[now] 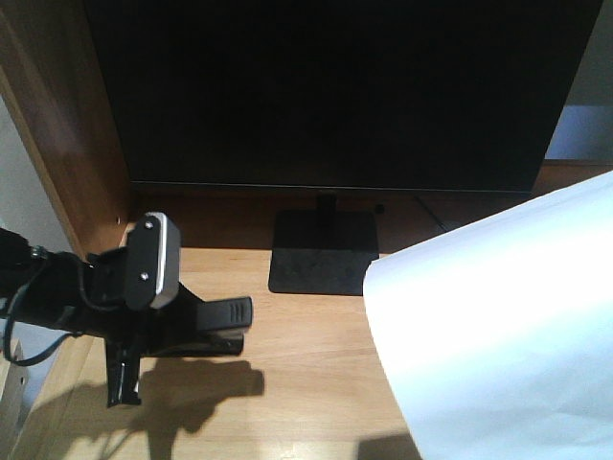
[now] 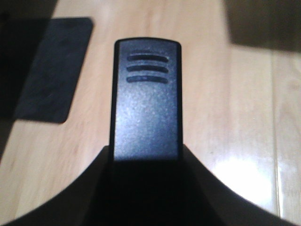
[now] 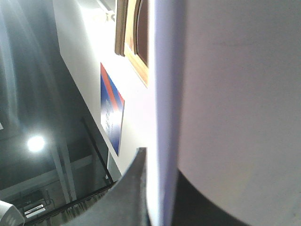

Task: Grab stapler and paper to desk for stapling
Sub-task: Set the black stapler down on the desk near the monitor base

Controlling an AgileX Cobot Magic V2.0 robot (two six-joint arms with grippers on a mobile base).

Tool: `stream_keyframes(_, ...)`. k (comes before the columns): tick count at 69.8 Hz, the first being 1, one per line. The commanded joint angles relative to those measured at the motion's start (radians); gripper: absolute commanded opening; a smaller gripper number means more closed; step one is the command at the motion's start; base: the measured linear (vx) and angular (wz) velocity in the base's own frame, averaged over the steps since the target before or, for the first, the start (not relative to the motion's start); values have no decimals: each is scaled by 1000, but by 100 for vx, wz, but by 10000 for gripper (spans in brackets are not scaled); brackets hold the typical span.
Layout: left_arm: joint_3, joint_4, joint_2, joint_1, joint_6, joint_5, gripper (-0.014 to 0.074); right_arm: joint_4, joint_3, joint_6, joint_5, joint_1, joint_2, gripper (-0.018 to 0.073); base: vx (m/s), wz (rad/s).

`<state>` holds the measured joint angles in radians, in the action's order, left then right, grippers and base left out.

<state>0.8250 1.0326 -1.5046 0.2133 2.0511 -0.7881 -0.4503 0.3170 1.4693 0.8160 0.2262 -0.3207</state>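
Left of the monitor stand, the left gripper clamps the rigid-looking stapler by one end above the desk; right of it, the right gripper pinches the paper, likely floppy, by its edge.

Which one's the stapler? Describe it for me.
Find the large black monitor on the light wooden desk. Left of its flat black stand, the left gripper holds a small black stapler; three grooves mark its tip, unlike the white paper sheet.
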Motion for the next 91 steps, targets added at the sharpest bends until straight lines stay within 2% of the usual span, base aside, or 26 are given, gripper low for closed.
stream_keyframes(1, 36, 133, -20, 0, 95, -47, -6, 15, 26, -5, 42, -8, -12, -6, 0, 0)
stream_keyframes(25, 40, 157, -188, 5, 94, -55, -6, 15, 26, -5, 42, -8, -12, -6, 0, 0)
stream_keyframes(47, 106, 163, -291, 15, 94, -77, -6, 15, 26, -5, 42, -8, -12, -6, 0, 0)
stream_keyframes(91, 106, 163, -338, 14, 94, -61, 24, 15, 26, -5, 42, -8, -12, -6, 0, 0)
